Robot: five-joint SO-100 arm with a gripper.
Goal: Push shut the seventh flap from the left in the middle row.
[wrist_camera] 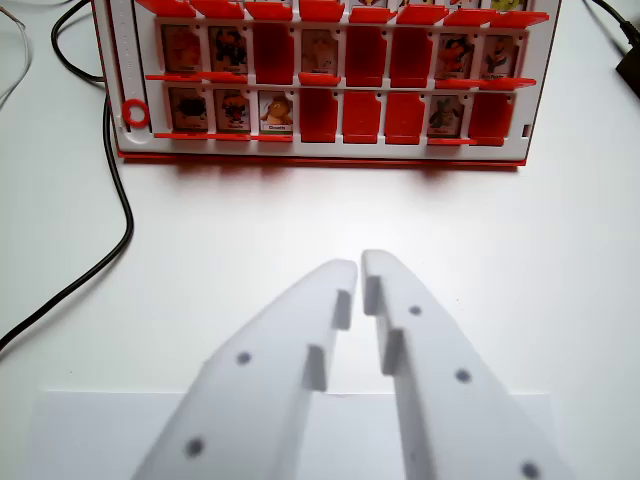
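A red flap board (320,150) lies across the top of the wrist view, with three rows of flaps partly in view. In the middle row, the seventh flap from the left (455,55) shows a picture card, as does the eighth beside it. The fifth and sixth slots (410,55) show plain red. My gripper (360,262) is low in the view, well short of the board, over bare white table. Its two white fingers (300,350) nearly touch at the tips and hold nothing.
A black cable (118,215) curves down the left side of the board and off to the lower left. Another dark cable (615,25) is at the top right corner. A white sheet of paper (90,430) lies under the gripper at the bottom.
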